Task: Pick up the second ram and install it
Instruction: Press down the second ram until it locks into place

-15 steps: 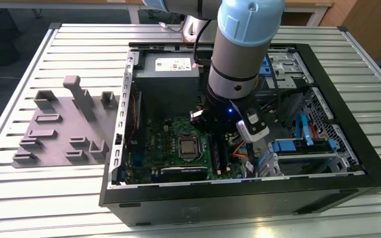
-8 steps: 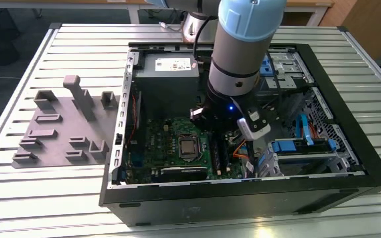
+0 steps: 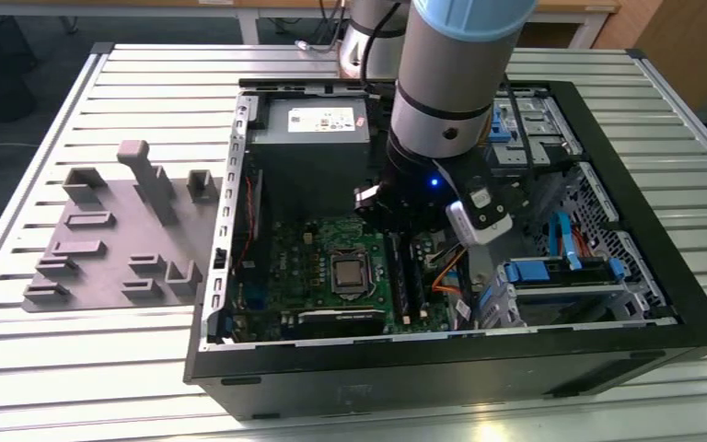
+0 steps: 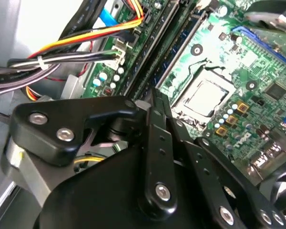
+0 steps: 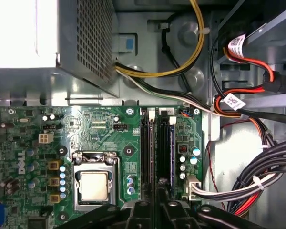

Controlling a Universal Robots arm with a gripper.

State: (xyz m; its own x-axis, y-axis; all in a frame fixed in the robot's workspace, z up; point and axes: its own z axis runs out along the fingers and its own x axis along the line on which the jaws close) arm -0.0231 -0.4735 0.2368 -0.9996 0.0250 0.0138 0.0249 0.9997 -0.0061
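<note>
Second ram (image 5: 155,157) sits edge-on down in the memory slots, a thin dark strip running straight out from between the fingertips in the first wrist view, just beside the processor socket (image 5: 93,183). Gripper (image 5: 155,215) is right on it, fingers (image 5: 139,213) drawn in close on either side but not yet pinching the second ram's top edge. Whether the stick is pushed fully home in its slot, I can't tell. Another stick with a blue edge (image 5: 171,152) stands in the neighbouring slot, parallel and just beside.

Over to the exterior view: the arm reaches straight down into the open computer case (image 3: 452,368), gripper (image 3: 393,219) low over the green motherboard (image 3: 292,267), with the power supply (image 3: 317,124) behind it. Grey tray (image 3: 96,267) with its upright blocks lies on the slatted table (image 3: 84,368), on the exterior view's left of the case and well apart from the arm.

In the second wrist view the black linkage of the gripper (image 4: 155,102) looms in front, the slots stretching away beyond it, and a bundle of coloured cables (image 4: 86,43) lies off to one side.
</note>
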